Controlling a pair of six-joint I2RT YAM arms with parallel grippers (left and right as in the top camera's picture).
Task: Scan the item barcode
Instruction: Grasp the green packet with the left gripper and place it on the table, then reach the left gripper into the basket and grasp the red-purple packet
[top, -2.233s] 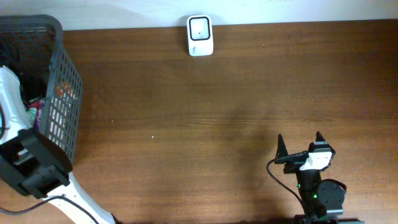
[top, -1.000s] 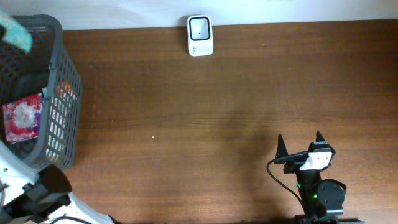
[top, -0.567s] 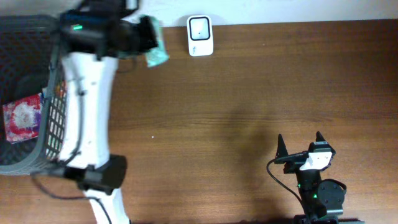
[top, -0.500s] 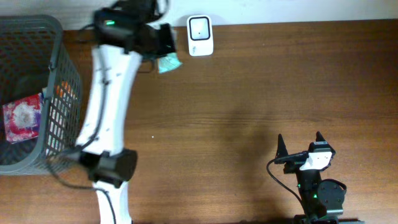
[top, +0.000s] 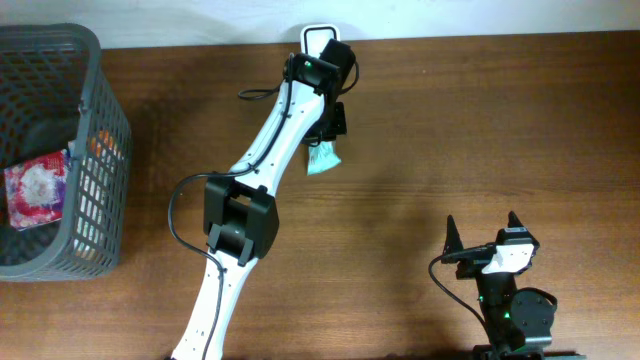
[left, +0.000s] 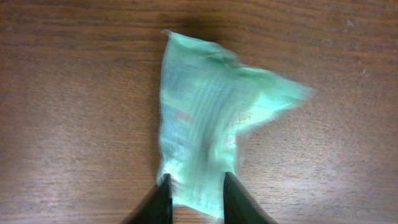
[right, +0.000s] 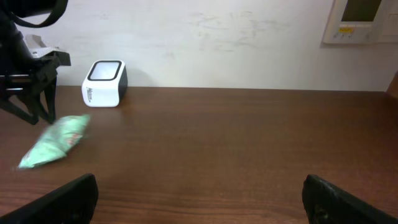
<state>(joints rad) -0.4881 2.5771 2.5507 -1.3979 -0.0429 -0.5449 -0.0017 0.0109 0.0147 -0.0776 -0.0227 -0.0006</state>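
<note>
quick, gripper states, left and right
left gripper: open, green packet lies loose on the table at its fingertips
right gripper: open, holding nothing

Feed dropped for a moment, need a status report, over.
Left pincer parted, tips straddling end of green packet; packet lying on table, short of scanner. Right pincer open, idle, empty. Nothing between packet and scanner.

The packet (left: 205, 118) is pale mint green, the table (top: 480, 130) brown wood-grain, the basket (top: 100, 190) dark grey lattice, the scanner (right: 93, 93) white, black-topped.
</note>
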